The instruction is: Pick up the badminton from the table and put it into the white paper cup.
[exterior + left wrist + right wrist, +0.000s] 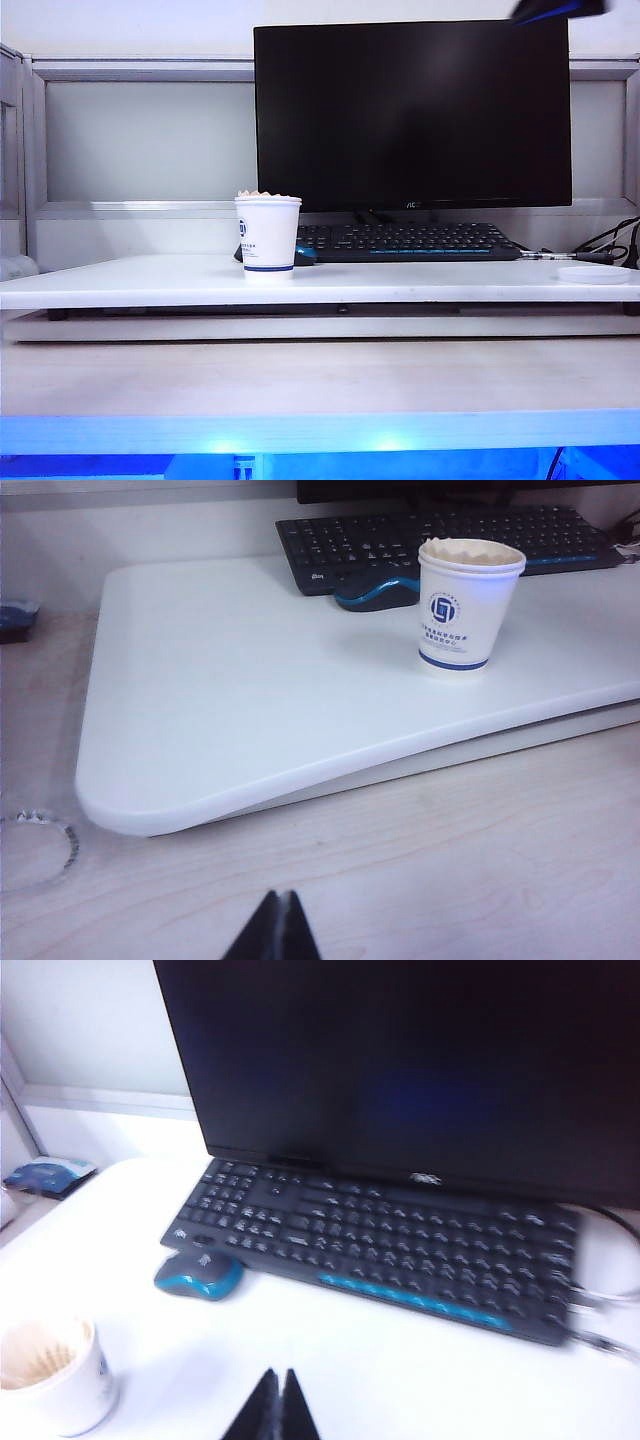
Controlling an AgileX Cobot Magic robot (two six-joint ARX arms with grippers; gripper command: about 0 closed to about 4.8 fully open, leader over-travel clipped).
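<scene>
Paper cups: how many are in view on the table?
1. The white paper cup stands left of centre on the table, before the keyboard, holding the badminton.

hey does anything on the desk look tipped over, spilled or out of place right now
Nothing stands out. The white paper cup stands upright on the table with the badminton seated inside, feathers showing at the rim. Mouse and keyboard sit square behind it. Both end effectors, left and right, are shut and clear of the cup.
</scene>
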